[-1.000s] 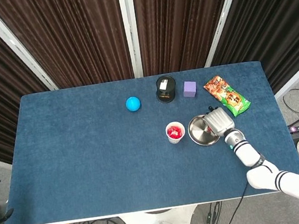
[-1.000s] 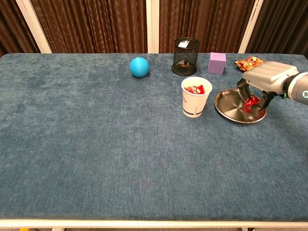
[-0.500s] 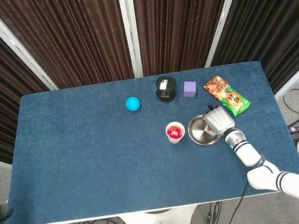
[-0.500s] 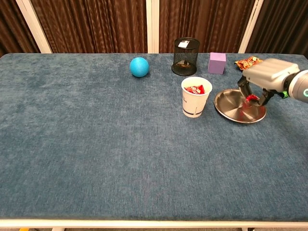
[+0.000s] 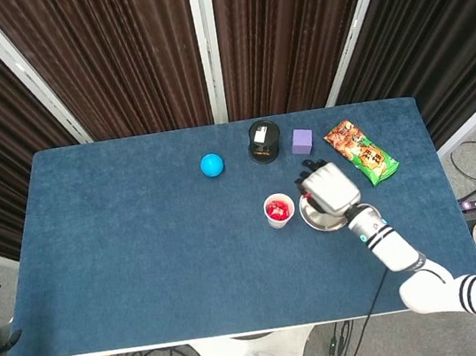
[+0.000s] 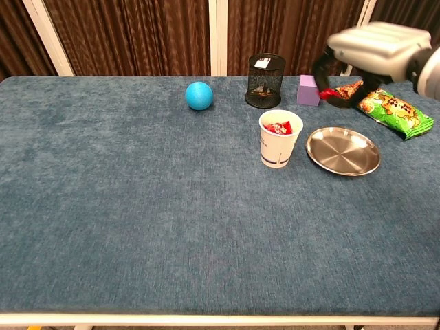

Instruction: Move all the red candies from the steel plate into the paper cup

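Note:
My right hand (image 6: 364,49) (image 5: 327,188) hangs high above the steel plate (image 6: 343,150) (image 5: 316,216), pinching a red candy (image 6: 328,93) between its fingertips. Nothing lies on the plate in the chest view. Just left of the plate stands the white paper cup (image 6: 280,138) (image 5: 279,209), upright, with red candies (image 6: 279,128) inside. The held candy is up and to the right of the cup's mouth. My left hand is at the far left edge of the head view.
A black mesh pen holder (image 6: 265,80), a purple cube (image 6: 309,89) and a blue ball (image 6: 199,95) stand behind the cup. A green and orange snack bag (image 6: 386,103) lies at the right, behind the plate.
My right hand has picked the red candy out of the plate, lifted it well up and carried it leftward toward the cup. The plate now shows bare.

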Controlling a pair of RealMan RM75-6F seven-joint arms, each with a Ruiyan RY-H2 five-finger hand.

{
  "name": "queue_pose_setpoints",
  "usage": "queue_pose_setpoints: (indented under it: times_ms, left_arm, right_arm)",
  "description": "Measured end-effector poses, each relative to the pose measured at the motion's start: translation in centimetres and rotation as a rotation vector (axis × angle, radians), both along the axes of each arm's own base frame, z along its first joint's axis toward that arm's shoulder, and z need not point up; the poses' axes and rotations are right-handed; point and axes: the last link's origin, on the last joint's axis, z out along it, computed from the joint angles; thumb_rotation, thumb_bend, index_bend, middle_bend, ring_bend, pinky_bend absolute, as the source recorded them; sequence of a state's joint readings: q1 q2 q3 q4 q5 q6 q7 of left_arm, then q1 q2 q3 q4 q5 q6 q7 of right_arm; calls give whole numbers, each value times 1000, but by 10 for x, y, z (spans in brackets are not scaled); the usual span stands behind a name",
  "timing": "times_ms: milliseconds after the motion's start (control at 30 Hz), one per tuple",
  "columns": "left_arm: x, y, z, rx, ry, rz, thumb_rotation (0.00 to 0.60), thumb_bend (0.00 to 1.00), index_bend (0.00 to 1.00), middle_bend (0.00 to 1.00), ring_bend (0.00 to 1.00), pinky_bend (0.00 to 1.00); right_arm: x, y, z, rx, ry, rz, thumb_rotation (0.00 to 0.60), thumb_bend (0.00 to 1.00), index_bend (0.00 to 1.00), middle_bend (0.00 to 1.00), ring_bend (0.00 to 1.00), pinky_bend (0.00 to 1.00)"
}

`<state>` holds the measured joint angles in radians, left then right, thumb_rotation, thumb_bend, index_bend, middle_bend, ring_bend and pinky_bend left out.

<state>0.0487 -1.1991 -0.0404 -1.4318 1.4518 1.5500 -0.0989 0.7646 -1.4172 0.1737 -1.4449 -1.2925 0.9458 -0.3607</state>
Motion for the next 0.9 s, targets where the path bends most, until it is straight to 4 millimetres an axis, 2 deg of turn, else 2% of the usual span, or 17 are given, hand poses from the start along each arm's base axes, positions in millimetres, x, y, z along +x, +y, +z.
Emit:
queue_pose_setpoints:
  times_ms: [167, 400, 567, 733, 900]
  left_arm:
    - [-1, 0, 0, -1, 0, 2, 600, 0, 287, 248, 141, 210]
    - [-4, -1, 0, 1, -6, 14, 600, 0, 287, 248, 141, 210]
    - [-6, -3, -1, -1, -8, 18, 600, 0, 287, 248, 141, 210]
    - [-6, -2, -1, -1, -7, 12, 600, 0, 287, 248, 141, 210]
    - [-4, 0, 0, 0, -6, 3, 600, 0, 287, 248, 141, 210]
  right_arm:
    - [22, 1, -14, 42, -8, 48, 600, 334, 553, 466, 206, 358]
    - [31, -5, -41, 71, 30, 57, 600, 333, 548, 434, 205, 358]
    - [29, -7, -52, 85, 68, 52, 600, 331, 488, 396, 186, 358]
    - [27, -6, -51, 81, 67, 49, 600, 327, 397, 339, 165, 351]
    - [26, -5, -36, 46, 38, 54, 600, 326, 317, 282, 149, 344]
